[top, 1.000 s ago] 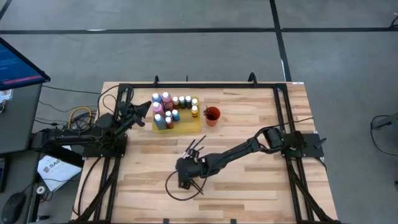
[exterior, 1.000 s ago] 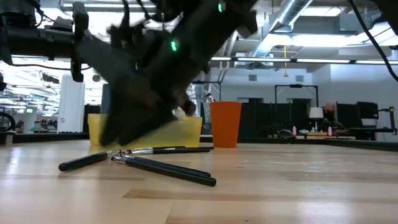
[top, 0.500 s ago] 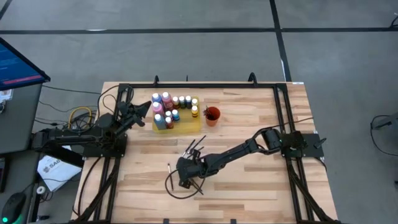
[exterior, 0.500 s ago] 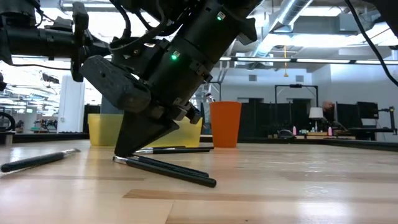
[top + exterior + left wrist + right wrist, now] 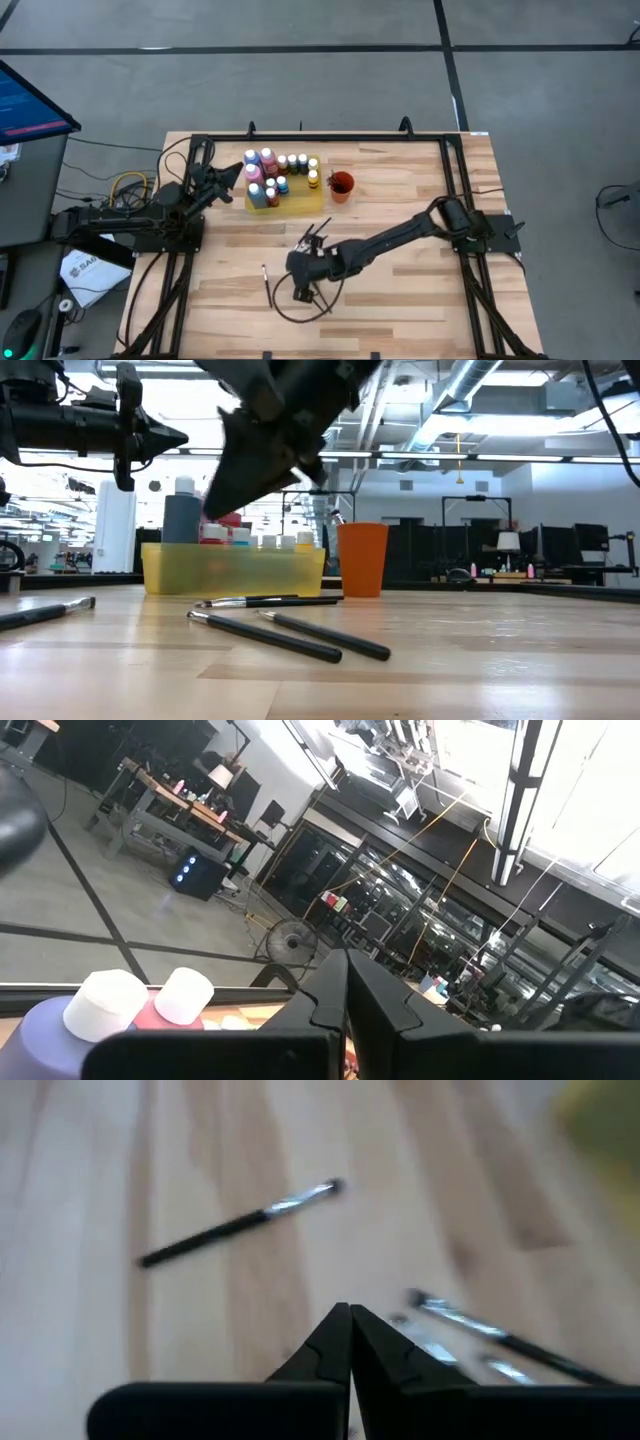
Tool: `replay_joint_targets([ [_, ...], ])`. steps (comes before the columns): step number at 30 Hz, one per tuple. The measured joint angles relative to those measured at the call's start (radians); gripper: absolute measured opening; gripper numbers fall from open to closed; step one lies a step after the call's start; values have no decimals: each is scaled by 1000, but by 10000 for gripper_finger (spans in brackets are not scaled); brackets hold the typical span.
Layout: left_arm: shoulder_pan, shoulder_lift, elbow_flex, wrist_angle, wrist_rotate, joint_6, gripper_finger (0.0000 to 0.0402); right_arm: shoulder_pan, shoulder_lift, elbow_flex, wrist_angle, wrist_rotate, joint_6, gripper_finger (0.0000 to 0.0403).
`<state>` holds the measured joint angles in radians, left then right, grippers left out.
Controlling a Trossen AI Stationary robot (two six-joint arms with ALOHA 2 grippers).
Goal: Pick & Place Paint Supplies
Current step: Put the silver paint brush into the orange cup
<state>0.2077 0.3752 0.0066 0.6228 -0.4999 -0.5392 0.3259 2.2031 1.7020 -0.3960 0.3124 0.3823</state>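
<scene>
My right end effector (image 5: 349, 1312) has snapped closed and lifted off the bench (image 5: 420, 290), but its tips meet on nothing, so I judge the grab missed. The brushes (image 5: 270, 635) lie scattered on the wood; one (image 5: 240, 1225) has skidded aside. The left end effector (image 5: 347, 960), clenched and empty, waits by the paint bottles (image 5: 272, 172) in the yellow bin (image 5: 300, 203).

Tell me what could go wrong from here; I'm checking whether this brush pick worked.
The right gripper is shut with nothing visible between its fingertips, so it may lift away empty. The loose brushes lie crossed and close together; another try could scatter them. One brush lies apart towards the left arm's side.
</scene>
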Motion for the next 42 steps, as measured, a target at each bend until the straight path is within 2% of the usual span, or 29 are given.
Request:
replay_joint_targets([
  [4, 0, 0, 0, 0, 0, 0, 1, -20, -59, -33, -43, 21, -10, 0],
  [9, 0, 0, 0, 0, 0, 0, 1, -56, -114, -34, -302, -116, 174, 14],
  [12, 0, 0, 0, 0, 0, 0, 1, -56, -111, -36, -405, -133, 234, 48],
  [16, 0, 0, 0, 0, 0, 0, 1, -56, -83, -35, -433, -160, 290, 110],
  [20, 0, 0, 0, 1, 0, 0, 1, -69, -51, -33, -399, -213, 325, 171],
  [24, 0, 0, 0, 3, 0, 0, 1, -66, -23, -29, -364, -218, 348, 204],
  [29, 0, 0, 0, 7, 0, 0, 1, -62, -24, -41, -373, -228, 353, 202],
  [33, 0, 0, 0, 8, 0, 0, 1, -70, -19, -49, -415, -186, 351, 184],
  [42, 0, 0, 0, 7, 0, 0, 1, -98, -27, -125, -430, -188, 343, 147],
])
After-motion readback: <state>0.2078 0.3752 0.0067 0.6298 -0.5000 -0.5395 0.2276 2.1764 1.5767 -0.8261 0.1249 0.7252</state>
